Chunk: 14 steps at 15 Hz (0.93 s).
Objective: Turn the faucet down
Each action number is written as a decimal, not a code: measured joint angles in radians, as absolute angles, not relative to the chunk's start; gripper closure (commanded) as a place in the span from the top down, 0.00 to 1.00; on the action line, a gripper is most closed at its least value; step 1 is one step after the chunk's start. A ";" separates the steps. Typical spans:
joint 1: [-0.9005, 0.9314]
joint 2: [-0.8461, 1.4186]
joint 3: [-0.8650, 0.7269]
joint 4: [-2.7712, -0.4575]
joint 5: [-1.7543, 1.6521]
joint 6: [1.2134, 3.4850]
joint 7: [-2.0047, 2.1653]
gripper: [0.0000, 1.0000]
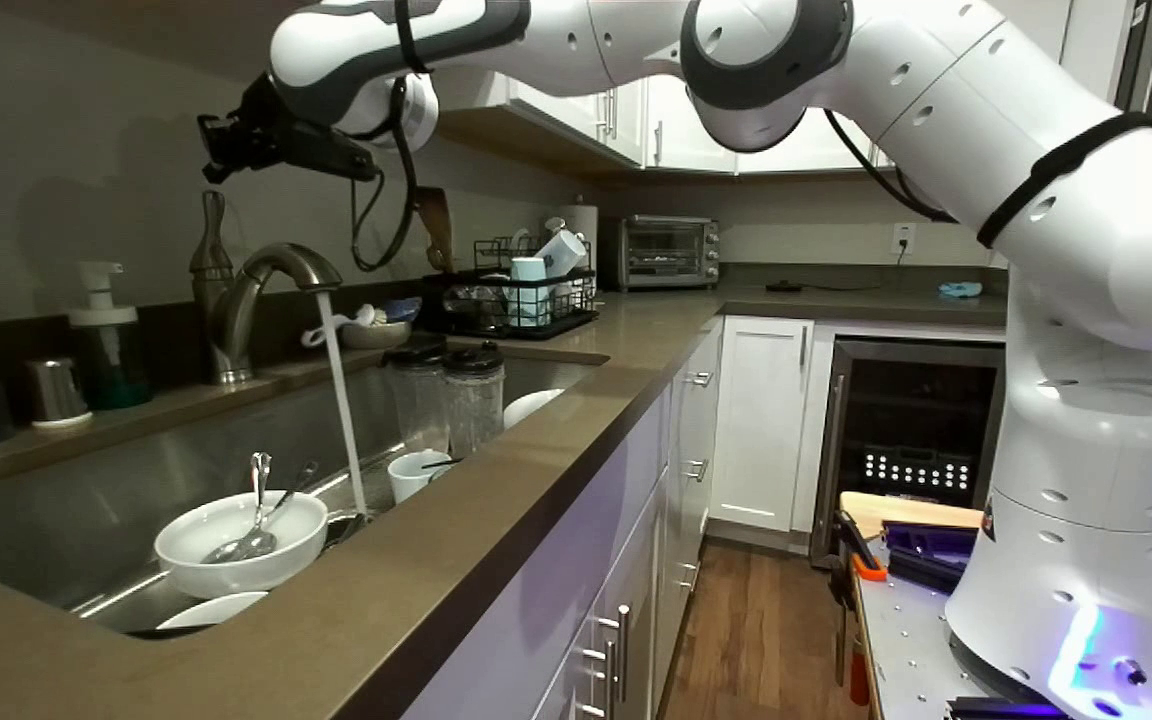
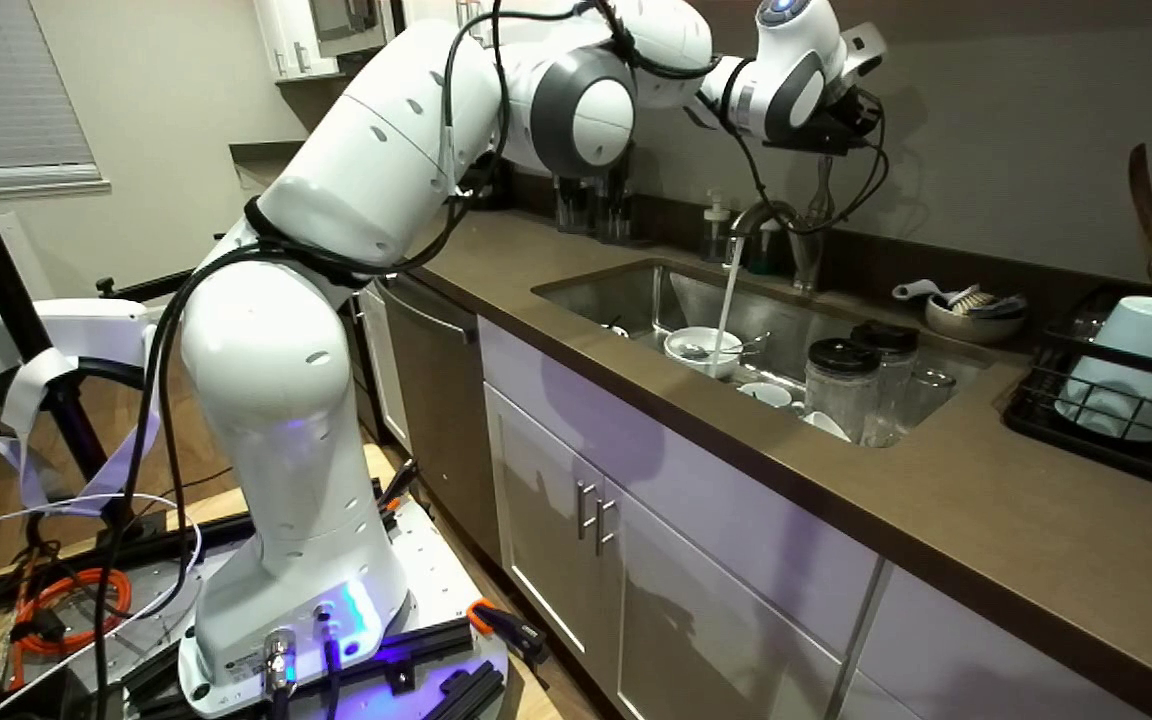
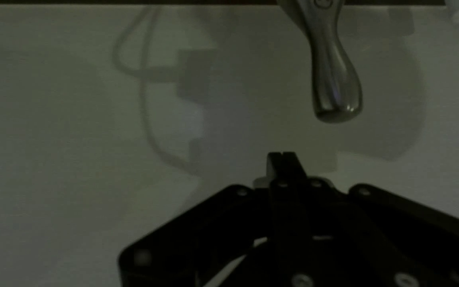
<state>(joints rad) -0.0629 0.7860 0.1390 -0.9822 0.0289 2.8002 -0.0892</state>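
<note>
My single gripper (image 3: pixel 281 154) has its fingers pressed together with nothing between them. In the wrist view the faucet's lever handle (image 3: pixel 333 75) comes in from the top edge, right of centre, long axis running down the frame, its rounded end above and right of my fingertips, a gap showing. In both exterior views the handle stands nearly upright below the gripper; how they line up in depth I can't tell. The faucet (image 1: pixel 234 318) stands left of centre, behind the sink (image 1: pixel 116 500). I judge the move turns on lowering the fingers to that end, then pushing.

My count: one faucet, one stream of water (image 1: pixel 342 400), one white bowl (image 1: pixel 246 578) with two spoons (image 1: pixel 256 543), one white mug (image 1: pixel 408 485), two black-lidded jars (image 1: pixel 476 405), and two pump dispensers (image 1: pixel 104 318) far left.
</note>
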 measured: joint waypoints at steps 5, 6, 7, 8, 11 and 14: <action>-0.063 0.798 0.167 -0.951 0.029 2.750 -0.114 0.02; -0.062 0.802 0.168 -0.945 0.029 2.744 -0.115 0.02; -0.062 0.805 0.168 -0.942 0.029 2.742 -0.117 0.02; -0.062 0.808 0.168 -0.942 0.028 2.741 -0.120 0.02; -0.062 0.815 0.168 -0.942 0.028 2.739 -0.128 0.02; -0.063 0.818 0.168 -0.942 0.028 2.738 -0.130 0.02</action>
<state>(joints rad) -0.0628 0.8180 0.1682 -0.9418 0.0284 2.7380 -0.1300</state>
